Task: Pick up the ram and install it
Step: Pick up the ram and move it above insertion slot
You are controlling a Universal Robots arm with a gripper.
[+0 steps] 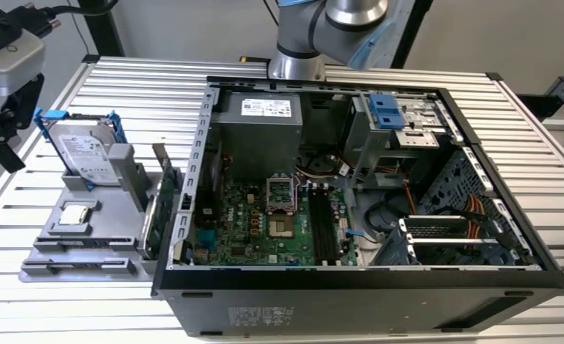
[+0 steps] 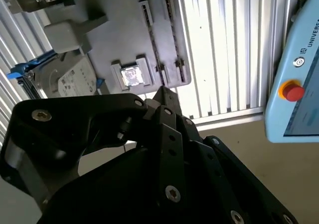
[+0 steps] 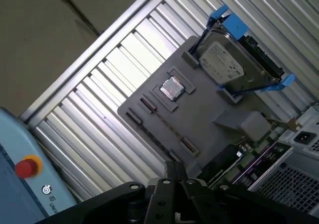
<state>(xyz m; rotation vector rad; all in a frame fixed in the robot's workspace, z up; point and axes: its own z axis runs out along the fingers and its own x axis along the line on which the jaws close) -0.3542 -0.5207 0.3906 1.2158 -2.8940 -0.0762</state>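
Note:
My gripper (image 1: 12, 154) hangs high over the exterior view's left edge of the table, above and beside a grey parts tray (image 1: 110, 240). In both wrist views its black fingertips (image 2: 162, 91) (image 3: 172, 167) meet with nothing between them, well above the tray (image 3: 209, 119). One of the tray's two narrow slots holds a thin brownish strip (image 3: 167, 127) (image 2: 155, 52). It looks like the ram seen edge-on, and its blue face does not show. The open computer case (image 1: 358, 279) lies to the exterior view's right of the tray, with its green motherboard (image 1: 253, 229) exposed.
The tray also carries a hard drive in a blue frame (image 1: 83, 147), a small square silver chip (image 1: 75, 215) and a green card standing on edge (image 1: 163, 197). A light-blue pendant with a red button (image 2: 293, 91) sits beyond the ribbed table's edge (image 2: 229, 115).

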